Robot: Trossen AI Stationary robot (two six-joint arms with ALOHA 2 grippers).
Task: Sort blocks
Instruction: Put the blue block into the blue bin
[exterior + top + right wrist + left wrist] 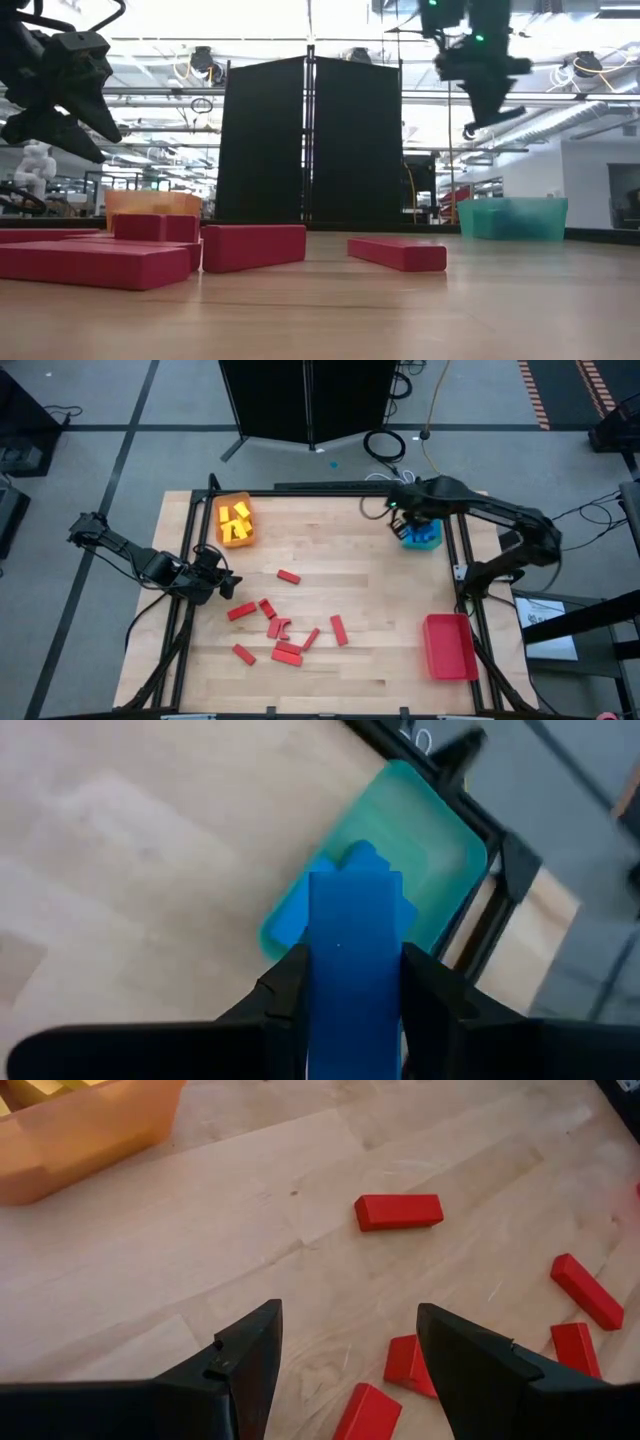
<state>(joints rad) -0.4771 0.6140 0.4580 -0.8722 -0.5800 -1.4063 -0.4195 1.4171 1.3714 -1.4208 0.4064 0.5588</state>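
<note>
Yellow blocks are binned, a blue block is held clenched in the right hand above the teal tray — red blocks remain scattered on the surface, the left hand released.

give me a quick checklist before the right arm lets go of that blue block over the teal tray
1. Blue block gripped in right hand: ok, the fingers clamp both its sides.
2. Right hand above the teal tray: ok, the high view puts it over the tray.
3. Room in the tray: cannot tell; blue blocks already lie there, and the held block hides part of it.
4. Drop height: cannot tell exactly; the low view shows the hand well above the tray.
5. Left hand clear of the drop: ok, it is open and empty over the red blocks, far across the table.
</note>
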